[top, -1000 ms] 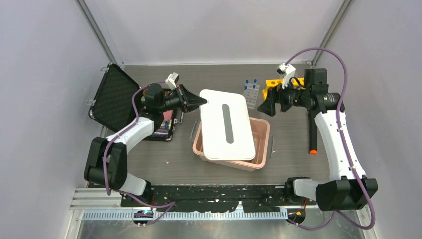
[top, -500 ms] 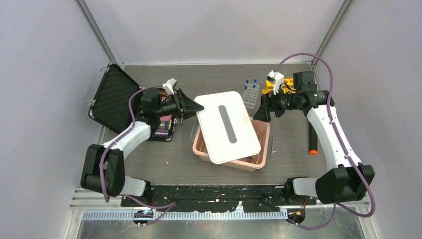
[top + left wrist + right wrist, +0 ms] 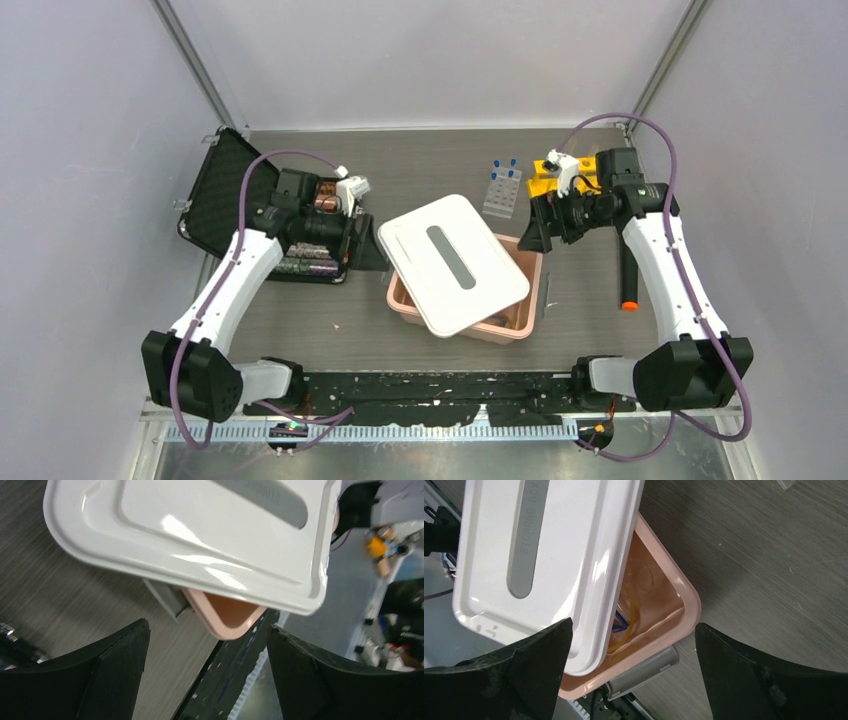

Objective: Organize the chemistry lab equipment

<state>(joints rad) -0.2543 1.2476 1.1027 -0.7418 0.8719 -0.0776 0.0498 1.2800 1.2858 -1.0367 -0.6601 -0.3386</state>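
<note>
The white lid [image 3: 455, 262] lies skewed across the pink tub [image 3: 523, 262], leaving the tub's right side uncovered. My left gripper [image 3: 368, 250] stands open just left of the lid, holding nothing; in the left wrist view [image 3: 207, 630] the lid [image 3: 190, 530] and the tub corner [image 3: 225, 622] lie ahead of it. My right gripper [image 3: 535, 228] hangs open over the tub's far right corner. Its wrist view [image 3: 633, 625] shows yellow tubing [image 3: 626, 627] and something blue inside the tub [image 3: 689, 600]. Blue-capped test tubes [image 3: 503, 165] stand in a clear tray [image 3: 503, 192]. The yellow rack [image 3: 548, 172] is partly hidden by the right arm.
An open black case [image 3: 228, 195] with small items lies at the left, behind the left arm. A black stick with an orange tip [image 3: 628, 275] lies right of the tub. Grey latches [image 3: 644, 672] stick out from the tub's sides.
My left gripper opened, let go of the lid and drew back to the left. The lid swung round and now lies skewed on the tub. My right gripper moved slightly toward the tub.
</note>
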